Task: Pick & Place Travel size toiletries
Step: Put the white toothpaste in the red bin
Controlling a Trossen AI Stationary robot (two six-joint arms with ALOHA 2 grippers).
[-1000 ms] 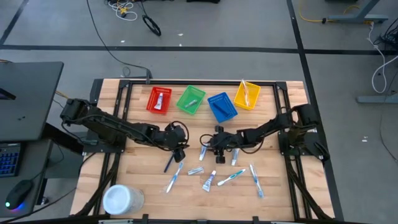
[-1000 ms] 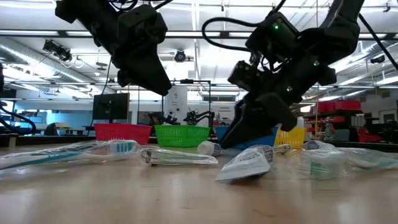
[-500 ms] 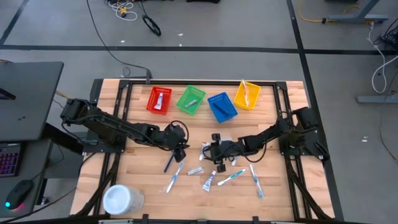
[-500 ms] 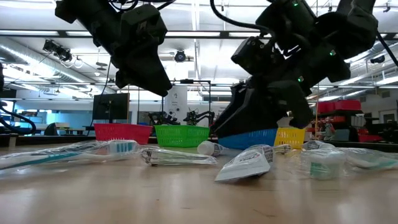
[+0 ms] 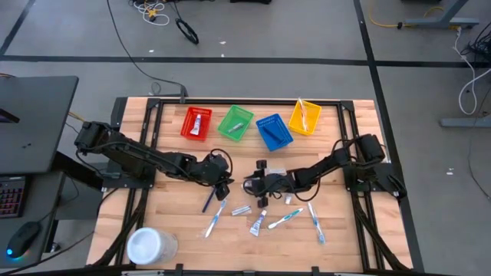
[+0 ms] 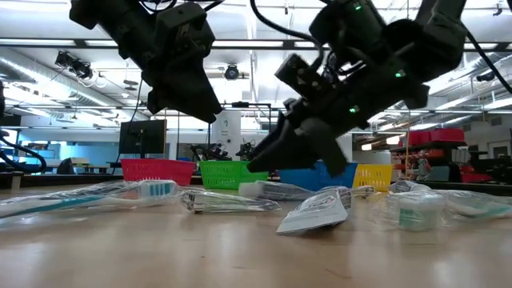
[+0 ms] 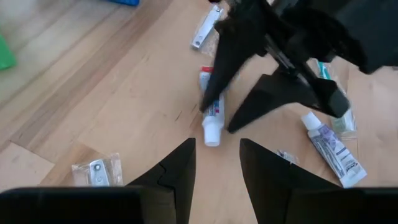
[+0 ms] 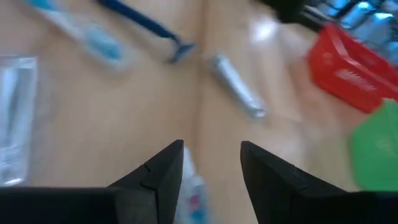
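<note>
Left pincer (image 5: 222, 186) hangs above the wooden tabletop (image 5: 176, 222) near its middle, fingers parted to a moderate gap with nothing between them, just beside a dark blue razor (image 5: 209, 202) lying below it. Right pincer (image 5: 253, 185) is lowered at mid-table, fingers spread above a small white tube with a red-and-blue label (image 7: 212, 116); the left wrist view shows one fingertip above the tube, no grip closed. Further wrapped toothbrushes (image 5: 215, 219) and tubes (image 5: 258, 223) lie scattered towards the front edge. Red (image 5: 195, 123), green (image 5: 235, 123), blue (image 5: 274, 131) and yellow (image 5: 304, 116) plastic baskets stand along the far edge, each holding an item. Judged step: right pincer withdrawing from the tube. Next move calls for drawing the right pincer clear, leaving the tube on the table.
</note>
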